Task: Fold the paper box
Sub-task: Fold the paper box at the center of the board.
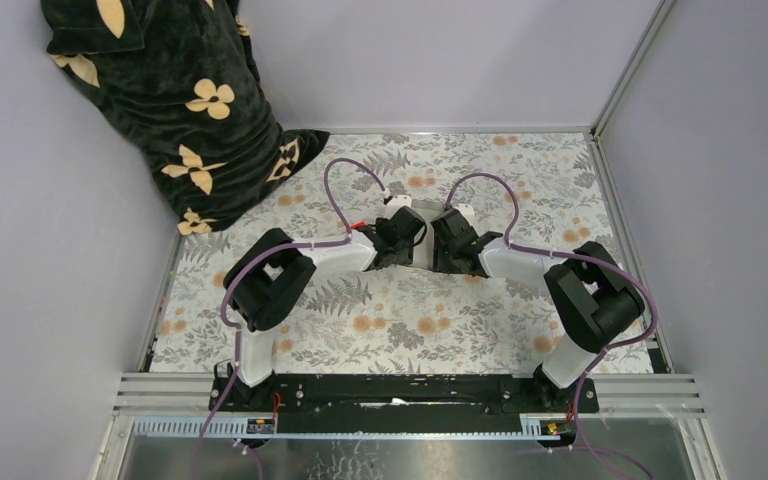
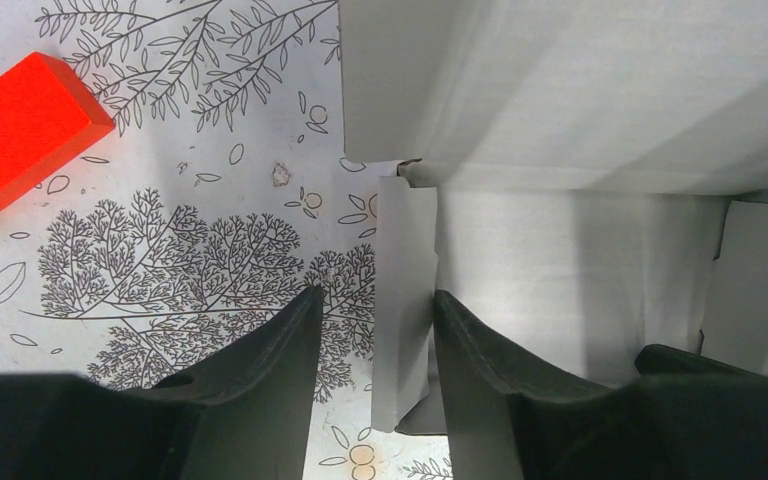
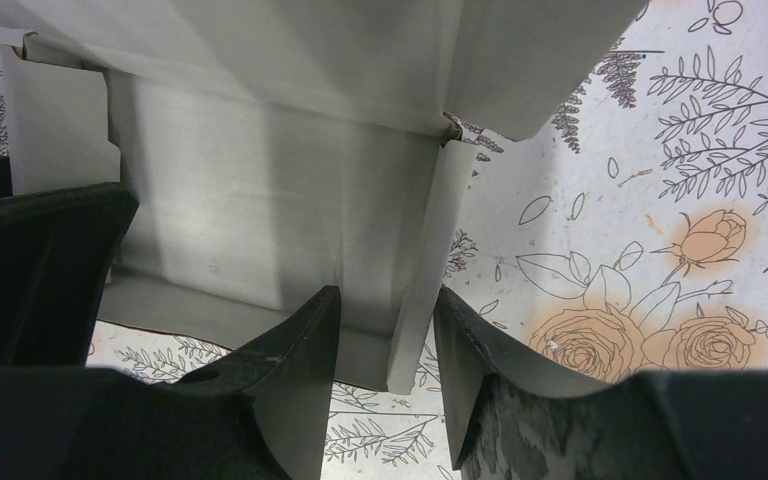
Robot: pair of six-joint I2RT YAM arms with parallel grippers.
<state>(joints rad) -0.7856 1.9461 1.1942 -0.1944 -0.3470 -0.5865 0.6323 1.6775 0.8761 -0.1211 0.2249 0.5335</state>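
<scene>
Both arms meet mid-tabletop (image 1: 410,320) with the paper box (image 2: 580,270) between them, mostly hidden under the wrists from above. It's partly folded, with the walls up and the inside bare white card. The left fingers (image 2: 480,360) are apart and straddle the box's upright side flap (image 2: 403,300). The inner one is touching it, and there's a gap on the outer side, so no clamp. The right fingers (image 3: 300,350) do the same on the opposite flap (image 3: 425,260): spread, with the outer one against the card. A red block (image 2: 25,125) lies near the left side, apart from the box. There's plenty of bare floral surface all round. A black flowered cloth (image 1: 180,110) is heaped in the far-left corner against grey walls.
</scene>
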